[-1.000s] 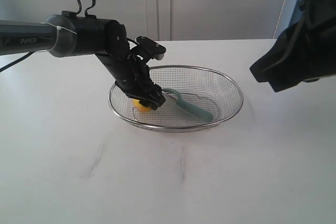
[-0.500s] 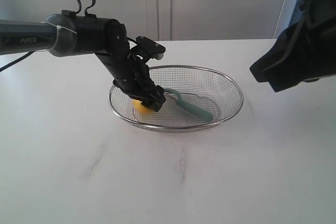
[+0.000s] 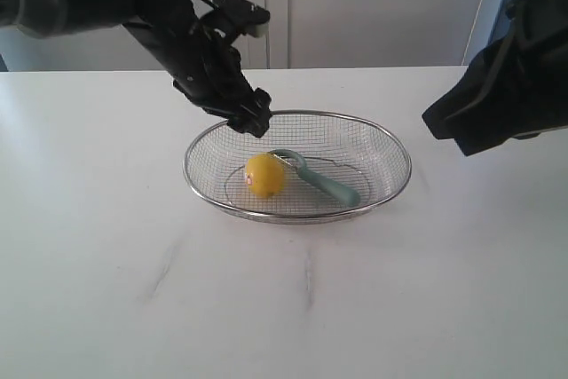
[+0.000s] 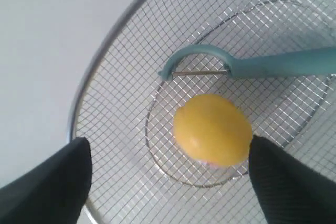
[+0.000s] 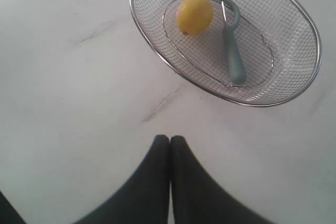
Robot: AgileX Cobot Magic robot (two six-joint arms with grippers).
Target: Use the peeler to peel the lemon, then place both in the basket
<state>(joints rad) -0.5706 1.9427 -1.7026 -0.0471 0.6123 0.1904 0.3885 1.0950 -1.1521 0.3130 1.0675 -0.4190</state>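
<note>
Risen since a moment ago, the left fingers (image 4: 52,182) hang wide apart and empty above the basket (image 3: 410,166) rim, the drop apparently made. On the mesh rests the lemon (image 3: 264,175), just beside the head of the peeler (image 3: 324,181), so both lie inside. The right fingers (image 5: 157,166), pressed together, idle over the bare surface (image 5: 63,103), out of the way.

We read no legible text, brand or number in any view; the small white-and-red sticker (image 3: 250,182) on the round bright yellow lemon (image 3: 266,173) is too small to read.
</note>
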